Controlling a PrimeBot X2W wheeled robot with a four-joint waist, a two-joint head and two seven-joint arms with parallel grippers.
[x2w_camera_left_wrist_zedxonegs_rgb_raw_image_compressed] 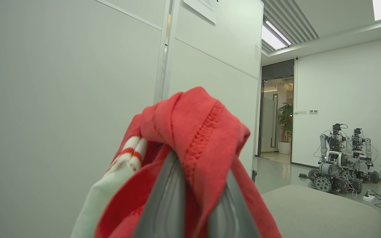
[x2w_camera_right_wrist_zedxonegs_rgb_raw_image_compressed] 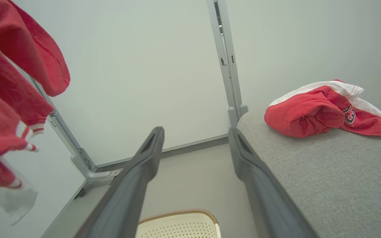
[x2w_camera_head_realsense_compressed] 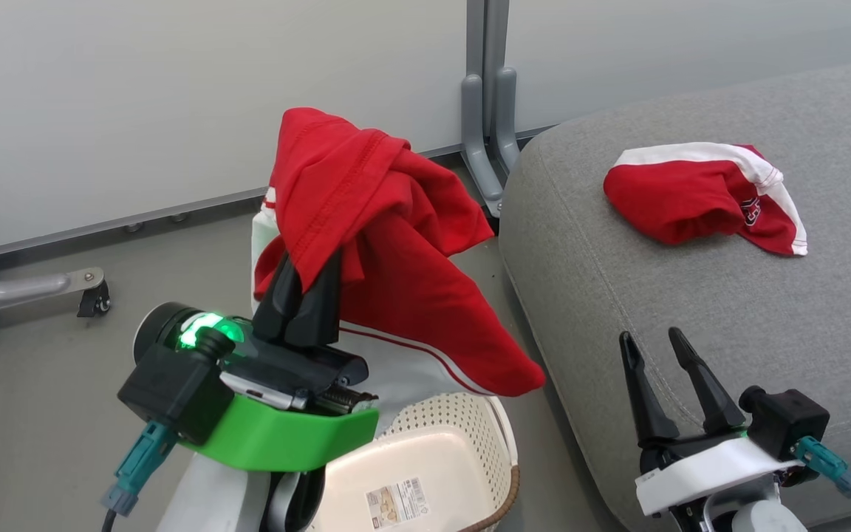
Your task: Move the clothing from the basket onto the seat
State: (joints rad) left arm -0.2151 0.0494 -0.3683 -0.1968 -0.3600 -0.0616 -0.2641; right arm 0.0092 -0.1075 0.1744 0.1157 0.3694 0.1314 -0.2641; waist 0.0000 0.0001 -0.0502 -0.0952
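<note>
My left gripper (x2w_camera_head_realsense_compressed: 307, 273) is shut on a red garment (x2w_camera_head_realsense_compressed: 388, 244) with white panels, holding it in the air above the basket (x2w_camera_head_realsense_compressed: 462, 436); the cloth drapes over the fingertips (x2w_camera_left_wrist_zedxonegs_rgb_raw_image_compressed: 174, 178) and hangs down toward the basket's rim. The cream perforated basket, label sticker inside, stands on the floor left of the seat (x2w_camera_head_realsense_compressed: 691, 295). A second red-and-white garment (x2w_camera_head_realsense_compressed: 706, 196) with a dark emblem lies crumpled on the grey seat (x2w_camera_right_wrist_zedxonegs_rgb_raw_image_compressed: 326, 172). My right gripper (x2w_camera_head_realsense_compressed: 651, 343) stands open over the seat's front edge, nothing between its fingers (x2w_camera_right_wrist_zedxonegs_rgb_raw_image_compressed: 144, 165).
A pale partition wall (x2w_camera_head_realsense_compressed: 174, 111) with grey metal feet (x2w_camera_head_realsense_compressed: 488, 148) and a caster (x2w_camera_head_realsense_compressed: 93, 299) stands behind the basket. In the left wrist view, parked robots (x2w_camera_left_wrist_zedxonegs_rgb_raw_image_compressed: 339, 162) stand far off by a doorway. Bare grey floor (x2w_camera_head_realsense_compressed: 41, 406) lies left of the basket.
</note>
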